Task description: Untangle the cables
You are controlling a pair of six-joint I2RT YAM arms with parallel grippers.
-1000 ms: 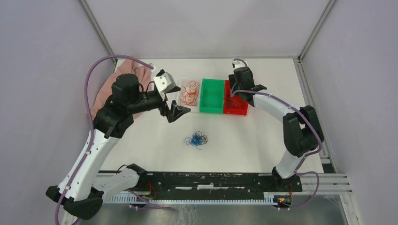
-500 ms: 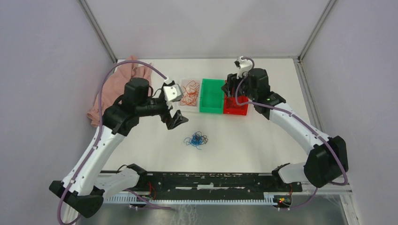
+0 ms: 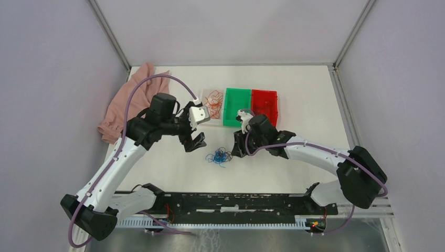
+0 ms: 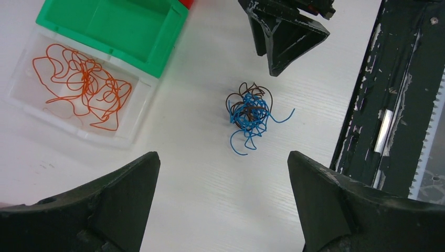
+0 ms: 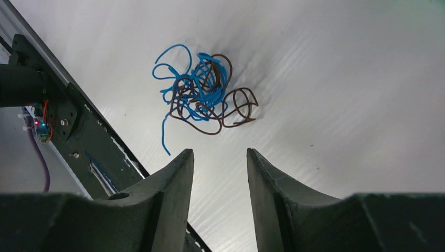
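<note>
At frame centre, tangled cables [image 3: 219, 156] lie between wide-spread left gripper [image 4: 223, 157] and narrowly parted, empty right gripper [image 5: 218, 155]; pinching several strands together could tighten knots.

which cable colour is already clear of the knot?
Orange: it lies alone in the clear bin. Blue and brown are knotted together on the table.

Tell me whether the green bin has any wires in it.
No, the green bin shows only its bare floor in the top view, while the orange wires lie in the clear tray beside it.
</note>
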